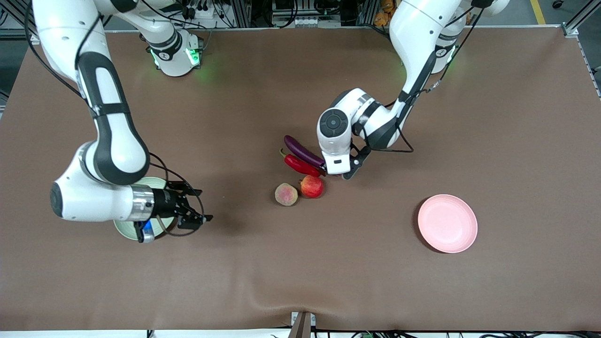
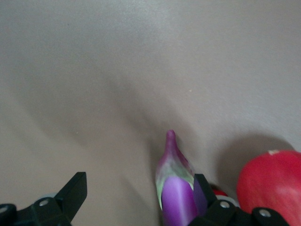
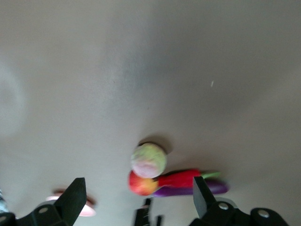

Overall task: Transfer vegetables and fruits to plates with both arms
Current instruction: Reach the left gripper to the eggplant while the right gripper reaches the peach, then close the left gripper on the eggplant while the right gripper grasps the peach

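Left claw (image 1: 345, 172) open, low at the eggplant (image 1: 304, 151) in mid-frame, neither finger (image 2: 201, 190) touching it; long axis running toward upper left. Right claw (image 1: 196, 206) open too, waiting by the green plate (image 1: 123, 229), well apart from the produce.

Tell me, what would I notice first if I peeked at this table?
Probably the bright cluster mid-table: a purple eggplant beside a red chili pepper, with a red apple and a duller peach nearer the front camera. The left gripper is low at the eggplant, fingers open. The right gripper hangs open by the green plate; a pink plate waits empty.
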Controlling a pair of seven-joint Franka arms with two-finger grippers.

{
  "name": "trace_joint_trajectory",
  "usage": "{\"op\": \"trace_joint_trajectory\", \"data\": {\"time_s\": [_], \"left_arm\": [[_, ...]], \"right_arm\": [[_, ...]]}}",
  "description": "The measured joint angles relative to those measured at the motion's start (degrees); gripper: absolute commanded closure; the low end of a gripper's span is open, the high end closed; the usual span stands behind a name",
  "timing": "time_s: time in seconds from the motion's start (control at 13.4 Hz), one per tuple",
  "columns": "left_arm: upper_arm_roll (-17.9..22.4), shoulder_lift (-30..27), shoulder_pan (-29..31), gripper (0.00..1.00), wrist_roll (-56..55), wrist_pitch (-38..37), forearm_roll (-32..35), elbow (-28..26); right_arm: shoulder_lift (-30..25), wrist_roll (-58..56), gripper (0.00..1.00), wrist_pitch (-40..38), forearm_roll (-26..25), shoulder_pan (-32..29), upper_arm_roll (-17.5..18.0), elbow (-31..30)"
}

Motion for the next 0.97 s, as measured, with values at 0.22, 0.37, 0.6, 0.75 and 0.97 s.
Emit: {"op": "trace_joint_trajectory", "data": {"time_s": [0.22,0.37,0.6,0.75,0.97], "left_arm": [[0.0,0.1,0.1,0.0,-1.8,2.1,0.0,-1.4],[0.0,0.5,0.0,0.0,-3.7,4.6,0.0,-2.0],[-0.1,2.2,-0.4,0.18,-6.0,8.0,0.0,-2.3],[-0.1,3.1,-0.5,0.86,-6.3,9.0,0.0,-2.3],[-0.1,3.2,-0.5,1.0,-6.4,10.7,0.0,-2.2]], "right_arm": [[3.1,6.9,0.0,0.7,6.1,1.6,0.1,1.3],[4.9,7.7,0.0,0.9,8.9,2.1,0.2,1.5],[6.4,7.7,0.0,3.1,9.5,4.4,0.4,1.5],[7.1,7.8,0.0,7.6,9.5,8.3,0.6,0.8],[7.8,8.6,0.0,15.6,9.5,14.9,0.5,-2.2]]}}
